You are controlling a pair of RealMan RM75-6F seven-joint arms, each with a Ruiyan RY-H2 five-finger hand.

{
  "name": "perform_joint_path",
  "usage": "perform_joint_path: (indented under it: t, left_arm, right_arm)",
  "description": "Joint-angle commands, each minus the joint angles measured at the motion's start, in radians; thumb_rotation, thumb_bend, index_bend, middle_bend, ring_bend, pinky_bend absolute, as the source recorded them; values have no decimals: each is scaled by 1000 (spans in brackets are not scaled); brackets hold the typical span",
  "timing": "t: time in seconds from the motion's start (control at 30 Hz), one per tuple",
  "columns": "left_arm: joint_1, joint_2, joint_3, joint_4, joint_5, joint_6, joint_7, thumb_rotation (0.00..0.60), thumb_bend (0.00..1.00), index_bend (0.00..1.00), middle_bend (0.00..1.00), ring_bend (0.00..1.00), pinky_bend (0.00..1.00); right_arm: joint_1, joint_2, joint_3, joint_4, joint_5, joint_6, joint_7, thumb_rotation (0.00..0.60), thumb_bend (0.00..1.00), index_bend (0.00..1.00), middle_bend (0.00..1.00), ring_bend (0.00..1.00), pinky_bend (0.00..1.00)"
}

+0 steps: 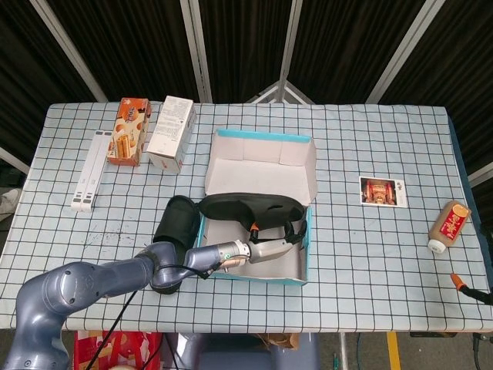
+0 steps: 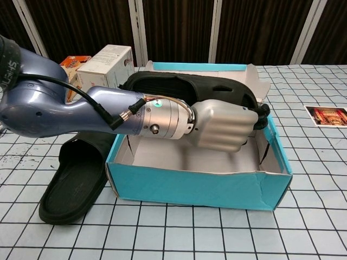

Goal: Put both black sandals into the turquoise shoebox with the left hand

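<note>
While gripping a sandal [image 2: 179, 86], left hand [image 2: 222, 125] overhangs shoebox [image 2: 195, 187].

The turquoise shoebox [image 1: 258, 189] stands open on the table, white inside, its lid flap raised at the far side. One black sandal [image 2: 179, 86] lies across the box, held in the left hand, with its strap end at the right wall. The other sandal [image 2: 73, 181] lies flat on the table, sole down, touching the box's left wall.
</note>
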Motion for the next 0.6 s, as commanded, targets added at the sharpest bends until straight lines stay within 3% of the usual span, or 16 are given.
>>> perform_joint_path:
  t: [0.03,0.6]
  left_arm:
    - [3,-21,3,25,16,4,-22,600,446,507,497,132,177]
    - [10,-83,37,128,100,9,-134,600,460,507,503,134,177]
  right_arm:
    - [0,0,0,0,-1,0,0,600,234,89,165,201,227]
    - [-2,1,-3,0,-14,7,9,600,234,91,165,201,227]
